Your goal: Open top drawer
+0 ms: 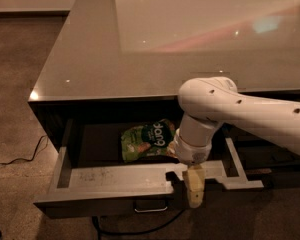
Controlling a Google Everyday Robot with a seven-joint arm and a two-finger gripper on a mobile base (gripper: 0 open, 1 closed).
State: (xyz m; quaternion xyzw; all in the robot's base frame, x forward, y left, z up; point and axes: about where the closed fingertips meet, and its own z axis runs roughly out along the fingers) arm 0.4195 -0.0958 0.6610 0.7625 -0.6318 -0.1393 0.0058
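The top drawer (105,180) stands pulled well out from under the grey counter. Its pale inner walls and floor show, and its dark front faces me low in the view. A small metal bar handle (150,208) sits centred on that front. My gripper (194,188) hangs from the white arm (240,109) and points down over the drawer's front rim, right of the handle, partly in a notch of the rim. A green snack bag (149,140) lies inside the drawer toward its back, just left of my wrist.
The glossy grey countertop (140,44) fills the upper view above the drawer. A dark cable (20,159) runs across the speckled floor at the left. Another cable (135,231) loops on the floor under the drawer front.
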